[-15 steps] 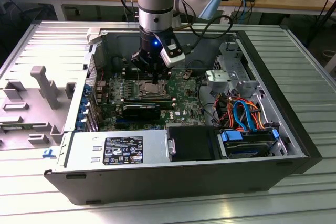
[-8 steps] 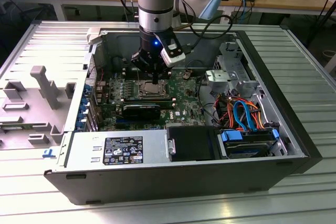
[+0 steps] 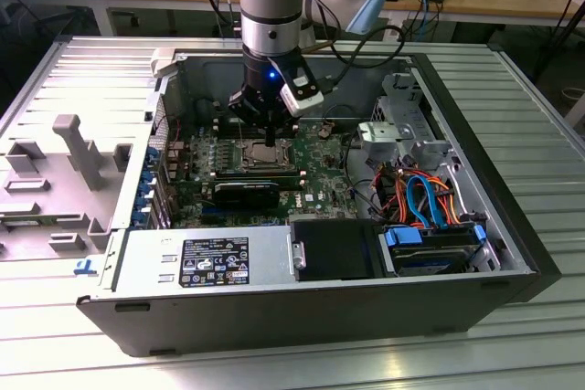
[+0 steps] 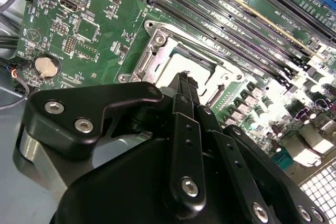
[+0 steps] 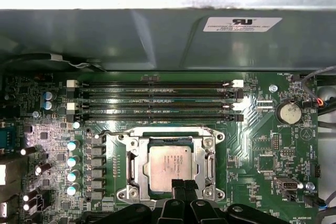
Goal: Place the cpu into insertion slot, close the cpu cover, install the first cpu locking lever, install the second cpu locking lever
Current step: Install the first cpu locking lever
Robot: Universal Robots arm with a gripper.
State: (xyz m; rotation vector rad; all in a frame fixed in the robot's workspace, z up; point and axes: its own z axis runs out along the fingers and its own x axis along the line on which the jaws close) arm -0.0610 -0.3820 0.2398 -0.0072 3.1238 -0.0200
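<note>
Hovering hand point(image 5: 178, 184), fingers pressed together, at the 6 o'clock edge of the cpu point(image 5: 169, 166) — cpu seated in insertion slot point(image 5: 128, 169), cpu cover point(image 5: 211, 167) apparently down — levers seemingly left.

Dull silver metal cpu point(image 5: 168, 167), shiny metal cpu cover point(image 5: 128, 167), matt black tool point(image 5: 183, 186).

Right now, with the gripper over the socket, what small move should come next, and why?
Probably lower the gripper slightly, straight down. The cpu already sits in the insertion slot, the cpu cover seems to lie flat around it, and the shut fingertips hover over its near edge; lever state is unclear.
</note>
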